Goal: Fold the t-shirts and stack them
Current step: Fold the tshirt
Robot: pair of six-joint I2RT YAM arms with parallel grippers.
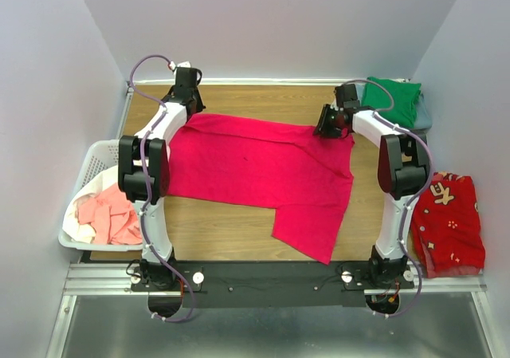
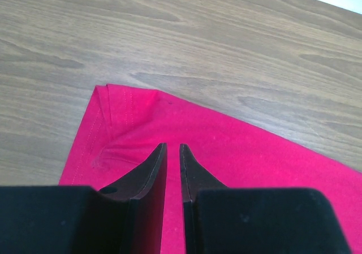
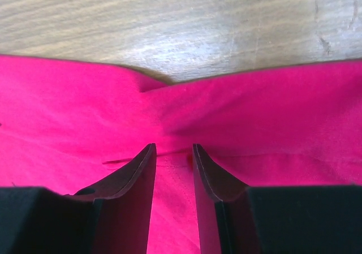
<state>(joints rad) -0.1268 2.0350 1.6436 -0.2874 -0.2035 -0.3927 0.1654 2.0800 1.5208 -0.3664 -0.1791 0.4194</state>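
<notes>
The crimson-pink t-shirt (image 1: pixel 263 171) lies spread across the wooden table, its lower right part hanging toward the near edge. My left gripper (image 1: pixel 190 109) is at the shirt's far left corner. In the left wrist view it (image 2: pixel 173 146) is closed to a thin gap with the pink cloth (image 2: pixel 254 152) below it. My right gripper (image 1: pixel 328 125) is at the far right corner. In the right wrist view it (image 3: pixel 172 146) is partly open over a raised fold of the cloth (image 3: pixel 68 107), and creases run to the fingers. A folded green t-shirt (image 1: pixel 394 99) lies on a grey-blue one (image 1: pixel 425 119) at the far right.
A white lattice basket (image 1: pixel 89 163) stands at the left edge and holds salmon-pink cloth (image 1: pixel 113 214) and white cloth (image 1: pixel 82 232). A red patterned cloth (image 1: pixel 450 222) lies off the table's right side. Bare wood (image 1: pixel 215 230) shows near the front.
</notes>
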